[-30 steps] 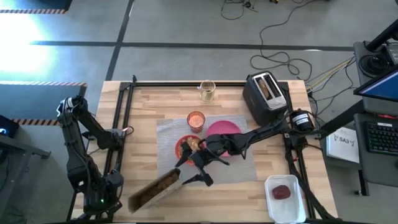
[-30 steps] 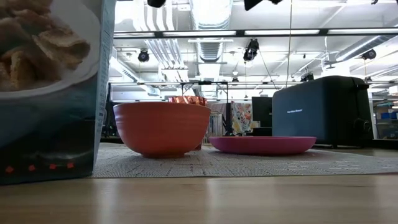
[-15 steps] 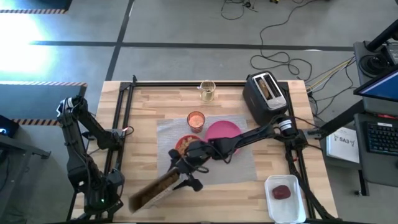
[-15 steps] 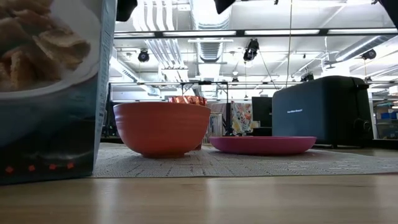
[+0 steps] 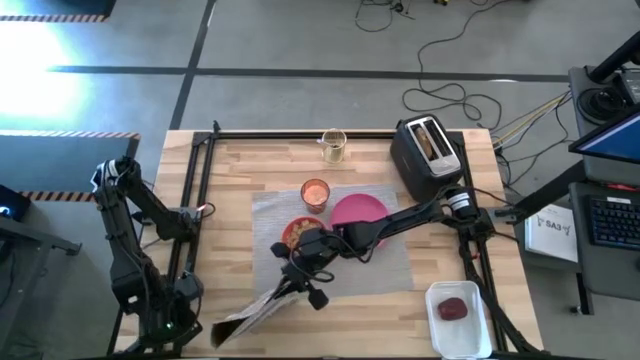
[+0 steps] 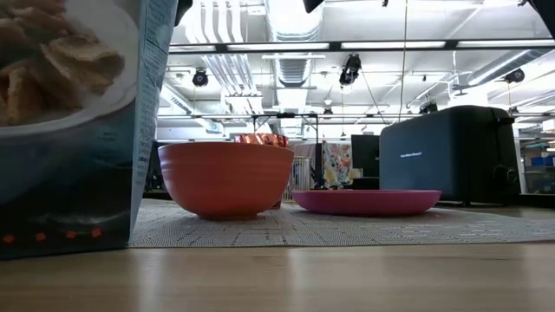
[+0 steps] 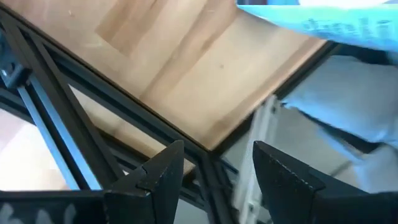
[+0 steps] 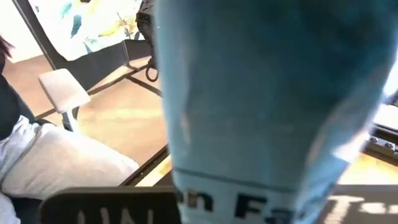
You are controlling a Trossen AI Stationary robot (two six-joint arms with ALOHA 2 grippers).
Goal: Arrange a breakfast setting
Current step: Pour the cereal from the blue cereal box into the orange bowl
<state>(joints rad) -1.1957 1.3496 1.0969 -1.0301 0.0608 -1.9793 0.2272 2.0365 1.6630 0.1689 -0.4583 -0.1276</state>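
Cereal box point(image 5: 262, 312) | your right tool point(image 5: 303, 287) has just clamped shut on its top edge, box standing on worktop point(image 5: 240, 165) | left tool point(image 7: 211, 165) half-open, empty, parked | pour into bowl point(image 5: 300, 234) already done

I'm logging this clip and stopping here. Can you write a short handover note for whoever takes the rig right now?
Right gripper: shut on the cereal box, front left of the table.
Left gripper: open, empty, waiting at the table's left edge.
Done: placemat laid; pink plate, bowl and orange cup on it.
Left: toast is in the toaster; the dark-red item sits in the white tray, front right. No spoon in sight.
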